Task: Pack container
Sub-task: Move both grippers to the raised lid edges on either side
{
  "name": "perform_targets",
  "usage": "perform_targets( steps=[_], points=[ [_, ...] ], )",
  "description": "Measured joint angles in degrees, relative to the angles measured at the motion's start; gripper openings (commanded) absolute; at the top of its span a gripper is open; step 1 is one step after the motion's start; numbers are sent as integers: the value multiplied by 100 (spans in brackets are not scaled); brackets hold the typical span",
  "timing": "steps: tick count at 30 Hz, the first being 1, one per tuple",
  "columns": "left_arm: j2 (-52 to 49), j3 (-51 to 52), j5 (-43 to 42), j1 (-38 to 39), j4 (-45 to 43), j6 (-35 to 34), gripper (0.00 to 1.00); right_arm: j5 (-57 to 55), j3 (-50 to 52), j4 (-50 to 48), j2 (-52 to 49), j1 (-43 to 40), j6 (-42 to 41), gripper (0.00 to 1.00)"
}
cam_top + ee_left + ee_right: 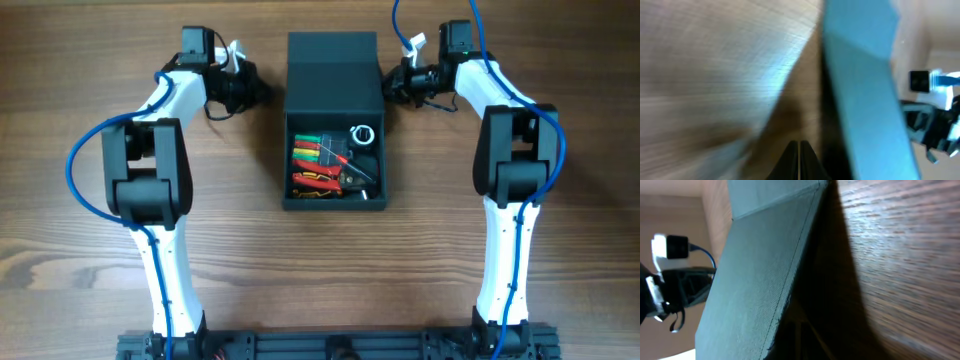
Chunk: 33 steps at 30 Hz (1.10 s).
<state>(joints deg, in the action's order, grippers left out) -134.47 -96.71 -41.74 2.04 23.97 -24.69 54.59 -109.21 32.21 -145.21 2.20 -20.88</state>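
Observation:
The dark teal-grey container point(335, 205) stands open at the table's middle, and its hinged lid point(332, 68) is tipped back at the far side. Inside lie several red, green and orange-handled hand tools point(320, 165) and a white ring point(361, 134). My left gripper point(252, 90) is shut and empty, low beside the lid's left edge. In the left wrist view its fingertips point(799, 152) point along the lid point(860, 75). My right gripper point(394, 85) is beside the lid's right edge. Its fingers point(801, 335) look shut in the shadow under the lid point(760, 270).
The wooden table point(90, 80) spreads all round the container. Each arm's wrist camera with a blue cable shows across the lid in the other wrist view: the right one in the left wrist view point(932, 82), the left one in the right wrist view point(670, 247).

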Motion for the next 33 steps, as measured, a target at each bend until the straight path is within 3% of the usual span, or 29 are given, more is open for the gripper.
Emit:
perform_targets(
  steps=[5,7,13,23,28,33],
  points=[
    [-7,9,-505,175,-1779,-601,4,142,0,-297,0,-11,2,4],
    [-7,4,-658,247,-2098,-833,4,457,4,-551,0,-20,0,4],
    [-7,4,-772,264,-1816,-1126,4,1300,2,-789,0,-37,-57,4],
    [-7,4,-531,-448,-1285,-1161,4,1443,2,-789,0,-42,-153,4],
    [-9,4,-459,-173,-1019,-1023,4,1471,4,-789,0,-42,-203,4],
    [-11,4,-623,245,-1353,-970,4,1580,2,-776,2,-42,-291,4]
  ],
)
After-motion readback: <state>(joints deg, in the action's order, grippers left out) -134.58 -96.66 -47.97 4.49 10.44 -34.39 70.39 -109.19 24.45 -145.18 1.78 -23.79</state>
